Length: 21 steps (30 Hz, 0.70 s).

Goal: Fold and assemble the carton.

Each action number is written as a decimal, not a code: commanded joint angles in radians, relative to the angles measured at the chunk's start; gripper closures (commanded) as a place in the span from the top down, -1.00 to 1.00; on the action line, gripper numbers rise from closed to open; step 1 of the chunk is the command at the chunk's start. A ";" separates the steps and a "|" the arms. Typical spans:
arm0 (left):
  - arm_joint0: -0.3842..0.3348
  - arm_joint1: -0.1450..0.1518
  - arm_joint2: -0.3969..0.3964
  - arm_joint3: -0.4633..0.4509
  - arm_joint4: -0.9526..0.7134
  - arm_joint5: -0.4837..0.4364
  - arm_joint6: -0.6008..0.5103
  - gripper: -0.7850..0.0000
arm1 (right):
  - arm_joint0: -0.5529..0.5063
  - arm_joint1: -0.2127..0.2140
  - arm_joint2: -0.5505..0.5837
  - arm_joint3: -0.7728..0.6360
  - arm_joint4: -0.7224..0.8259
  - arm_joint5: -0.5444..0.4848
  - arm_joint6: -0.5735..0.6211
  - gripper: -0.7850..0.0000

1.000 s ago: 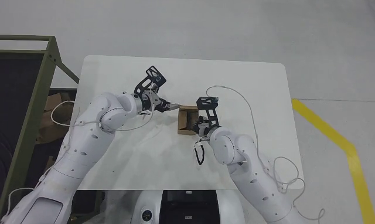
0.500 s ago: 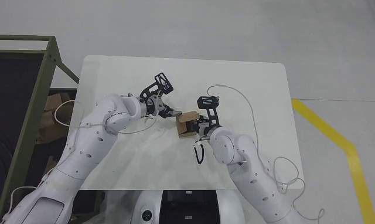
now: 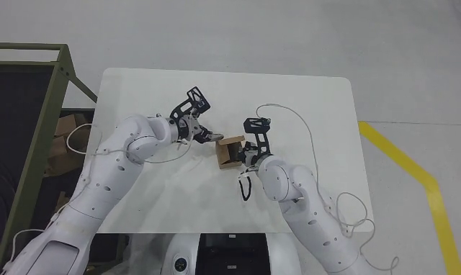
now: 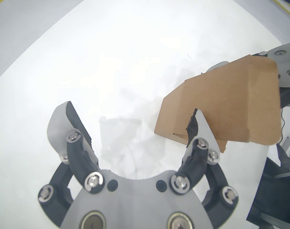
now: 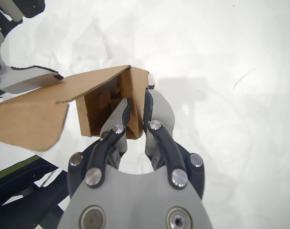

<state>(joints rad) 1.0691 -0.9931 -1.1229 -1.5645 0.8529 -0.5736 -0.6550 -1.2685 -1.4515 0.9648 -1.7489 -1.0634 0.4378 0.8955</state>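
Two arms share a carton (image 3: 230, 151) on the bench (image 3: 302, 102). The right fingers (image 5: 159, 108) pinch its side wall, seemingly to steady it; the left fingers (image 4: 203, 127), spread wide, touch the open flap (image 5: 30, 115), likely ready to fold it.

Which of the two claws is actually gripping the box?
The right gripper: it is clamped on a wall of the carton. The left gripper is open, with one finger against a flap.
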 commanded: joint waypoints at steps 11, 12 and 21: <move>0.040 0.029 -0.069 0.022 -0.077 -0.156 -0.081 1.00 | 0.005 -0.002 0.004 0.007 0.004 -0.007 0.000 -0.75; 0.039 0.028 -0.061 0.023 -0.077 -0.141 -0.082 1.00 | 0.006 -0.002 0.004 0.007 0.006 -0.008 -0.001 -0.75; 0.009 -0.004 0.051 0.035 -0.033 0.035 -0.018 1.00 | 0.010 -0.005 0.000 0.011 0.005 -0.006 -0.003 -0.74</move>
<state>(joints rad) 1.0815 -0.9939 -1.0848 -1.5326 0.8070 -0.5530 -0.6827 -1.2577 -1.4560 0.9650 -1.7374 -1.0584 0.4308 0.8928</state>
